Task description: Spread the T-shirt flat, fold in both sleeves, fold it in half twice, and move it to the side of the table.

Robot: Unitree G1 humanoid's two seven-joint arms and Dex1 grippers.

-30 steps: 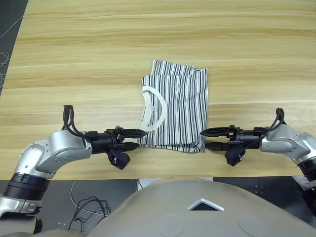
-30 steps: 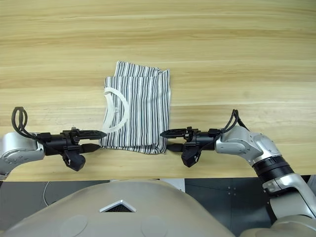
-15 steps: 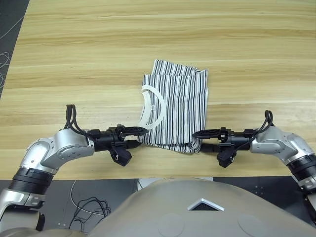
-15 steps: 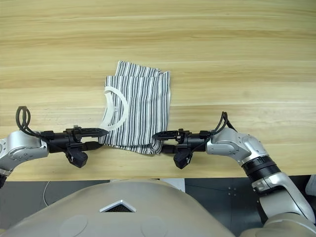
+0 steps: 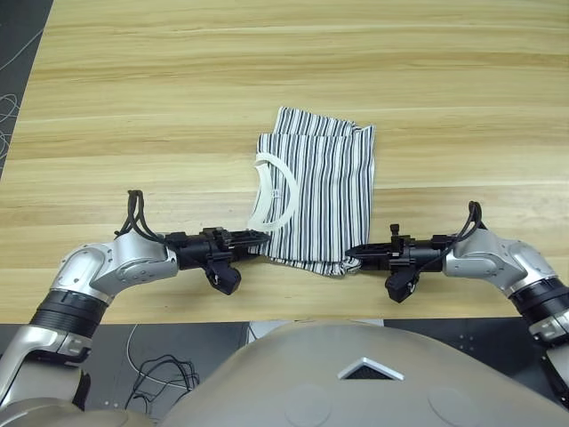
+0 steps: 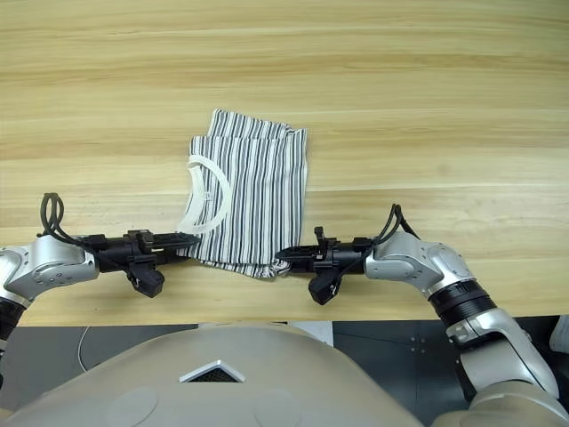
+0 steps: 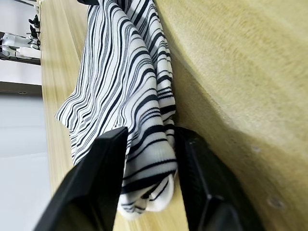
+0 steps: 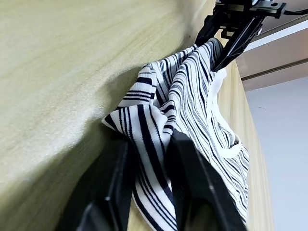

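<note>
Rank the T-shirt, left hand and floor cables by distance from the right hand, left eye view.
1. T-shirt: near right corner, in the right hand's grip.
2. left hand: at the shirt's near left corner.
3. floor cables: far left, off the table.

Black cables (image 5: 153,366), seemingly, on floor (image 5: 20,36)

There is one striped T-shirt (image 5: 324,191) with one white neck ring (image 5: 293,194), and it lies on one wooden table (image 5: 267,71). There are two tools, the left tool (image 5: 253,240) at the near left corner of the shirt and the right tool (image 5: 354,257) at its near right corner. Each tool has two black fingers (image 7: 96,183), so there are four fingers in all.
</note>
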